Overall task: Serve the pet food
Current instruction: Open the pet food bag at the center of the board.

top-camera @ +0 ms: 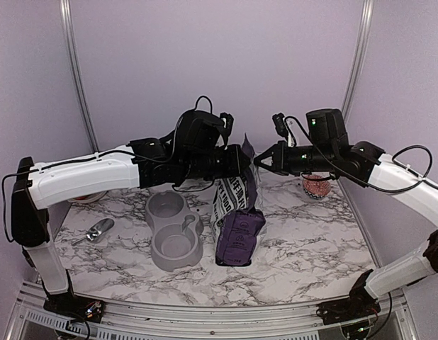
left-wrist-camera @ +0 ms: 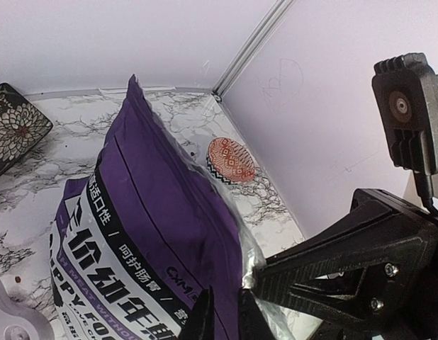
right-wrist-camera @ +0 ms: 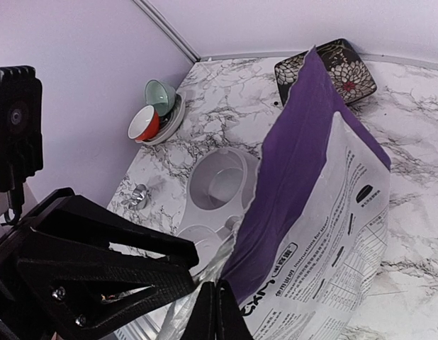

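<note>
scoop (top-camera: 97,231): shiny metal, lying on marble table (top-camera: 311,248), near left side, apart from the bowl.
double bowl (top-camera: 175,230): grey, two round wells, just left of the bag.
bag (top-camera: 237,212): purple-and-white, upright, lower part buckled forward; top corner held up between the two grippers.
pet food: pellets hidden in all three views; only the bag printed for them shows, standing just right of the double bowl.
left gripper (left-wrist-camera: 225,312): at bag's top edge, fingers drawn close on either side of the purple panel; firm pinch or not, cannot tell.
right gripper (right-wrist-camera: 215,304): tip to tip with the left one, fingers clenched on the silvery lip of the bag's top edge.
patterned cup (top-camera: 317,185): red-and-white, behind right gripper, near right wall.
stacked cups (right-wrist-camera: 154,113): red and green, on a plate by left wall.
dark flowered dish (right-wrist-camera: 346,74): against back wall, behind bag.
</note>
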